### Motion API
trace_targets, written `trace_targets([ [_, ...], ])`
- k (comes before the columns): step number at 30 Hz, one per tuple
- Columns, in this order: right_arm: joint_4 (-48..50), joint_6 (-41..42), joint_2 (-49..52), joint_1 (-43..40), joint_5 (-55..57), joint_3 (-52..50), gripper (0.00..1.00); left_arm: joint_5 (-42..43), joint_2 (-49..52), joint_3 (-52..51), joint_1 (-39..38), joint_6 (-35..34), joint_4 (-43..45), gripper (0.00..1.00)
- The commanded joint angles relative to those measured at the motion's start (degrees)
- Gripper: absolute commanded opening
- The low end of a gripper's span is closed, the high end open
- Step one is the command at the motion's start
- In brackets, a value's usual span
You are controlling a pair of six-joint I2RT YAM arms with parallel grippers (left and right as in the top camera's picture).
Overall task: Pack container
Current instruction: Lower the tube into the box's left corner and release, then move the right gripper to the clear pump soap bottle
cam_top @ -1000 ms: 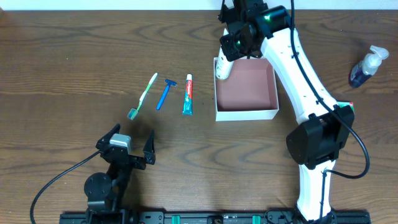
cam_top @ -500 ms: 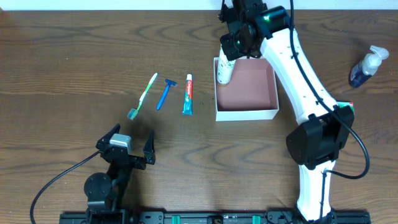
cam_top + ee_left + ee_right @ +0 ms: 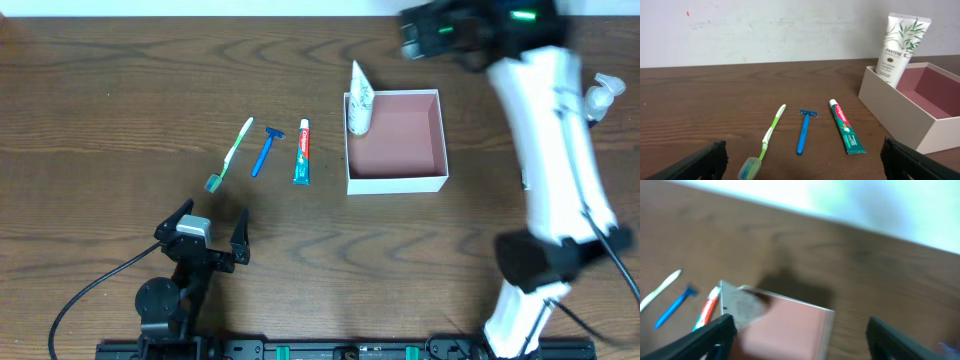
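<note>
Right hand (image 3: pixel 800 324) hangs just past the container (image 3: pixel 400 140)'s far wall, jaws spread wide, gripping nothing; Pantene tube (image 3: pixel 359 97) stands upright in its far-left corner.

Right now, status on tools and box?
Left tool open, empty; right tool open, empty. Box holds one tube, standing in a corner. Toothbrush, razor, toothpaste lie outside.
</note>
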Motion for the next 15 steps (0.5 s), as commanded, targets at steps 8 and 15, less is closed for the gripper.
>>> trace_targets([
  [8,-8.7,7.3,-5.0,-23.2,-0.8,0.4,0.99,0.7,-0.3,-1.7,0.3,0.2,-0.6,0.98],
  [15,-7.0,25.8,-5.0,-35.1,0.7,-8.2,0.99,0.7,-0.3,-1.7,0.3,0.2,-0.6,0.98],
])
